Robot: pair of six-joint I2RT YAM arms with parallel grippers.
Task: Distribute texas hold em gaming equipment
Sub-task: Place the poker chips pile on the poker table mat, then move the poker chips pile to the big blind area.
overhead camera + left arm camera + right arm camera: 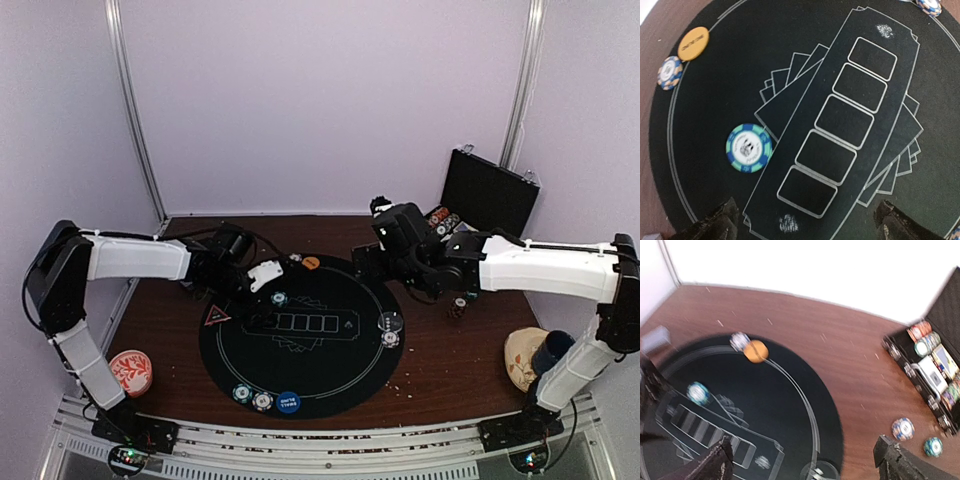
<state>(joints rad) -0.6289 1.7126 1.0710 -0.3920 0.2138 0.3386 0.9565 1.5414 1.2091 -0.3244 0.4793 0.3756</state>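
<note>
- Your left gripper [806, 214] stands wide apart with nothing between its fingers. It hangs low over the black mat [715, 115], at the end of the printed row of card boxes [845, 122].
- The green chip [749, 148] lies just beside that row. If you drop straight down, a finger may knock it off its spot, or snag the mat and drag everything lying on it.
- Your right gripper [802, 460] is also spread and empty, near the mat's far rim. Its own view is smeared, so check height in the top camera or you may strike the table.
- The orange button disc [693, 43] touches a striped chip [669, 72] on the mat's border. Pinching one will probably shift the other.
- Two loose chips [903, 428] lie on bare wood near the open case [947, 300]. They look flat and slick, so closing fingers could skid them away instead of lifting them.
- The chips inside the case sit packed in rows. Reach in and you may pull out several, or catch the lid.
- The red triangle marker [217, 316] sits at the mat's left edge, close under your left arm. A low sweep could push it.
- Both wrists lean in over the mat's far half. Move them together and they may collide.
- I can make out packs of playing cards in the open case.
</note>
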